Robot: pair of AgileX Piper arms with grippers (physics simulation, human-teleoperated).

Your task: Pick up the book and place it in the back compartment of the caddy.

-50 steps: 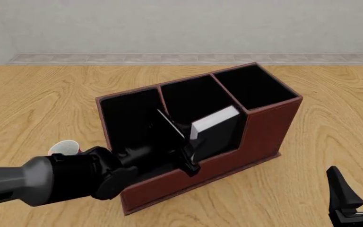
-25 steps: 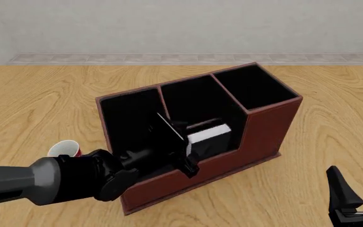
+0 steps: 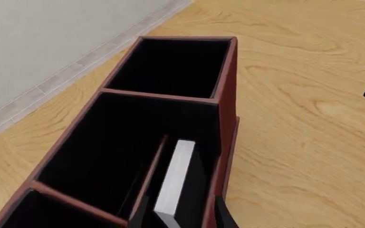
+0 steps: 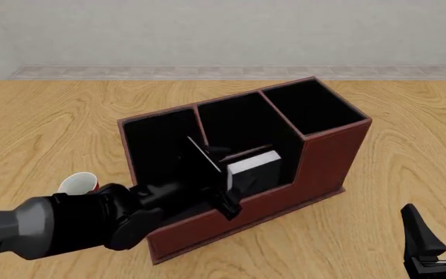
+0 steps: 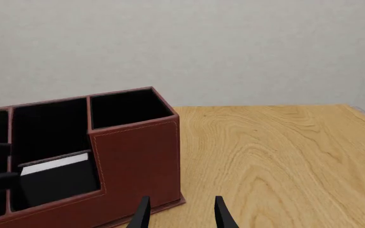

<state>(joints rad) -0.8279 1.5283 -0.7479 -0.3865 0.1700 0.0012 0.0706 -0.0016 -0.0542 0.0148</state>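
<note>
Down goes the book (image 4: 254, 168), lower than a second ago and now standing on edge inside the caddy (image 4: 327, 154). Your left claw (image 4: 227, 189) straddles it closely; whether it's gripping, I can't tell. Which pocket it's in stays unclear. Right claw (image 4: 438, 229) idles, spread, empty.

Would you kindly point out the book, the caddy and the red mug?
book (image 4: 255, 164), front view, on its white page edges.
caddy (image 4: 327, 157), front view, on its reddish-brown outer wall.
red mug (image 4: 81, 183), front view, on its rim.
</note>
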